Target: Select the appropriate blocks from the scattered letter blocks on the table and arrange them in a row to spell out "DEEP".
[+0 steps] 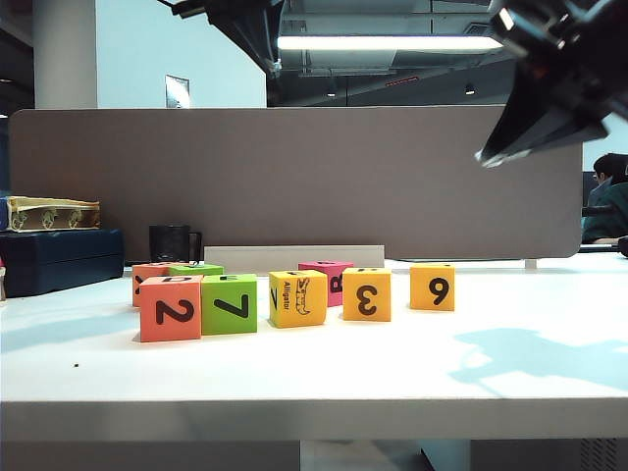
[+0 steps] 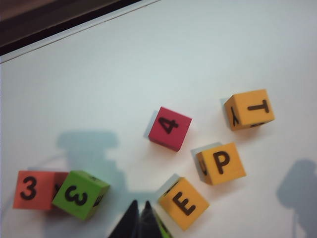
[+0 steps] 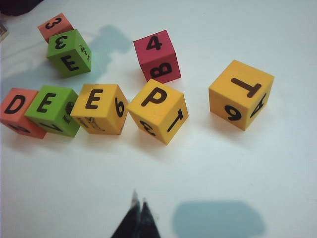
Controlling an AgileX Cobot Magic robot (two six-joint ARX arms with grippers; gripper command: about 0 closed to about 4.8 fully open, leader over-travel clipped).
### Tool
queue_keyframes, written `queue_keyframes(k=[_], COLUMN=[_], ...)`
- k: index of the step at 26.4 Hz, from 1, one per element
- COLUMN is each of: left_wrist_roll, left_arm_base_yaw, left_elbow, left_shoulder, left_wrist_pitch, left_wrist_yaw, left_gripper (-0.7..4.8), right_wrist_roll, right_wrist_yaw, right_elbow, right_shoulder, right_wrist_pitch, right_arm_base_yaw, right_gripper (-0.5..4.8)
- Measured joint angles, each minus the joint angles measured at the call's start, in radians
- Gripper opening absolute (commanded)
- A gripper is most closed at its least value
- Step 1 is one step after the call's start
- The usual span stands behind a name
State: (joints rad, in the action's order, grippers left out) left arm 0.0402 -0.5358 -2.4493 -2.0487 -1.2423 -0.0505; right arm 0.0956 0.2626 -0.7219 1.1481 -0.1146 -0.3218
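Both hands, left point(image 2: 139, 218) and right point(image 3: 138, 218), clenched empty, mostly cut off above blocks point(image 3: 94, 106).

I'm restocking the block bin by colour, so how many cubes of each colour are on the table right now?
Salmon-orange: 2, the D cube and the cube marked 3
Green: 2, the row's E cube and the one behind
Yellow-orange: 3, E, P, T
Pink-red: 1
Total: 8
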Motion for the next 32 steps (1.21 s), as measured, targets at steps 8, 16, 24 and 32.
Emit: queue_keyframes(k=[8, 16, 24, 32], left_wrist_roll=[-0.026, -0.07, -0.077, -0.078], left_arm_base_yaw=[0.0, 0.006, 0.028, 0.053], left_elbow=[-0.001, -0.001, -0.001, -0.001], left_shoulder=[0.004, 0.004, 0.006, 0.008], left_wrist_pitch=[-0.115, -0.152, -0.152, -0.152], left_wrist_yaw=[-0.018, -0.04, -0.04, -0.038], left_gripper=[-0.06, -0.06, -0.06, -0.06], right_wrist_roll=[0.002, 0.004, 0.004, 0.005], right_wrist_yaw=[0.001, 0.003, 0.015, 0.029], right_elbow=[-0.046, -0.266, -0.343, -0.42], right_shoulder=[0.182, 0.388, 0.486, 0.554], right_wrist_pitch=[0.117, 0.08, -0.006, -0.065], right_arm_base_yaw=[0.0, -0.001, -0.001, -0.002], right_gripper=[-0.05, -0.06, -0.06, -0.06])
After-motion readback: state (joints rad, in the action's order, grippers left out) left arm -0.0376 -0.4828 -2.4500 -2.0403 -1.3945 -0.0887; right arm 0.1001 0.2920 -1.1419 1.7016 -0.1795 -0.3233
